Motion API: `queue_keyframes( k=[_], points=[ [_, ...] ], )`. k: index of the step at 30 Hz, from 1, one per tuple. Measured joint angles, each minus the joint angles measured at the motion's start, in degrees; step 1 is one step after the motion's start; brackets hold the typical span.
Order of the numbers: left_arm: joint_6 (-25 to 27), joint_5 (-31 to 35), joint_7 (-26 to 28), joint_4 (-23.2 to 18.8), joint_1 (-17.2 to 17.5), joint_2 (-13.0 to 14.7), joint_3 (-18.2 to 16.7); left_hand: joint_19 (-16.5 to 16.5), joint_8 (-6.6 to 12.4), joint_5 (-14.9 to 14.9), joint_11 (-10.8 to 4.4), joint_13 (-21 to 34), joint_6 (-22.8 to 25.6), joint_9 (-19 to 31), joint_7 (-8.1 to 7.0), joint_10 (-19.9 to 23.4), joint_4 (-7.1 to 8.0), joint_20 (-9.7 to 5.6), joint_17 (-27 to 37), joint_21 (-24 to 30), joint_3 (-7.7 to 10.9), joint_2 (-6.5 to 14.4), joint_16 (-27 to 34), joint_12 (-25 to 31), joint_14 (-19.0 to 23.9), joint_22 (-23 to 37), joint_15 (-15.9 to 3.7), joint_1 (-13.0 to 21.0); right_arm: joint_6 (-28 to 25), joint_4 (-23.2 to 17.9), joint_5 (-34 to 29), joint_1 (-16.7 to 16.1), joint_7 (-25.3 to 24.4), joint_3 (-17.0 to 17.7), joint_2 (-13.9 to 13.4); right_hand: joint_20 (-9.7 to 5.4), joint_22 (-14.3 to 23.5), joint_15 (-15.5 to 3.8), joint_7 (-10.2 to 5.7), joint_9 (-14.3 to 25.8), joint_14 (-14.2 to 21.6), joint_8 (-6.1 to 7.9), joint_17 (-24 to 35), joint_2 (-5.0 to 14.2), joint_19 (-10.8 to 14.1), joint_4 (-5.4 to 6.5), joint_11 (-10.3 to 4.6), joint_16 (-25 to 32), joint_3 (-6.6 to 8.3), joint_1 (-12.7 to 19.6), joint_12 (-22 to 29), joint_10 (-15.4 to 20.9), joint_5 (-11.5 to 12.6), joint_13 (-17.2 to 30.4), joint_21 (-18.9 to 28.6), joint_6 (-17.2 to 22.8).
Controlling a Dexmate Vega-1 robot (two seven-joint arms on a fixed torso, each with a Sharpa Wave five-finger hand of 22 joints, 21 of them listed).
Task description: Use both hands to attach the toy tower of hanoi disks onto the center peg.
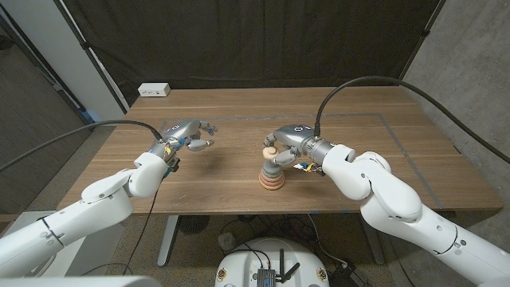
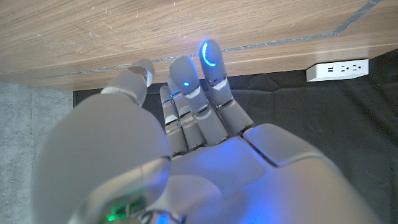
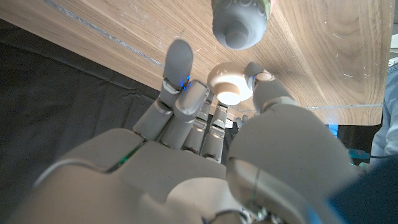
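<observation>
1. The right robot hand (image 1: 280, 144) is seen over the stack of disks (image 1: 272, 177), its fingers curled around a small pale disk (image 1: 271, 151) at the top of the peg.
2. In the right wrist view, the pale disk (image 3: 229, 85) is pinched between the thumb and the fingers (image 3: 180, 64) of the right robot hand (image 3: 205, 143).
3. The stack of disks is placed near the middle of the wooden surface (image 1: 382, 151), slightly toward the robot's right; orange and pale rings are seen at its base, with a darker ring above.
4. The left robot hand (image 1: 190, 134) is held above the surface, well apart from the stack, to the robot's left. Its fingers are partly curled and nothing is held.
5. In the left wrist view, the fingers (image 2: 210, 59) of the left robot hand (image 2: 186, 155) are seen partly curled, with blue lights on the tips.
6. A white power strip (image 1: 154, 90) is seen at the far left edge of the surface, against a black curtain (image 1: 255, 40).
</observation>
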Motion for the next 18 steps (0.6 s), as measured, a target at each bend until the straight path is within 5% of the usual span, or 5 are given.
queue_keyframes(
  k=[18],
  points=[
    [0.24,0.67,-0.44,0.04,-0.24,0.07,0.44,0.00,0.00,0.00,0.01,0.01,0.07,0.00,-0.08,0.01,0.07,0.00,-0.25,0.00,-0.56,0.00,-0.01,0.00,0.00,0.01,0.00,0.00,0.26,2.05,-0.87,1.26,3.01,-1.05,1.30,0.00,0.01,0.00,0.11,0.00,0.00,-0.03,0.00,0.00,0.00,0.00,0.34,0.00,0.00,0.00,-0.02,0.34,-0.04,0.00,0.22,0.15]
  ],
)
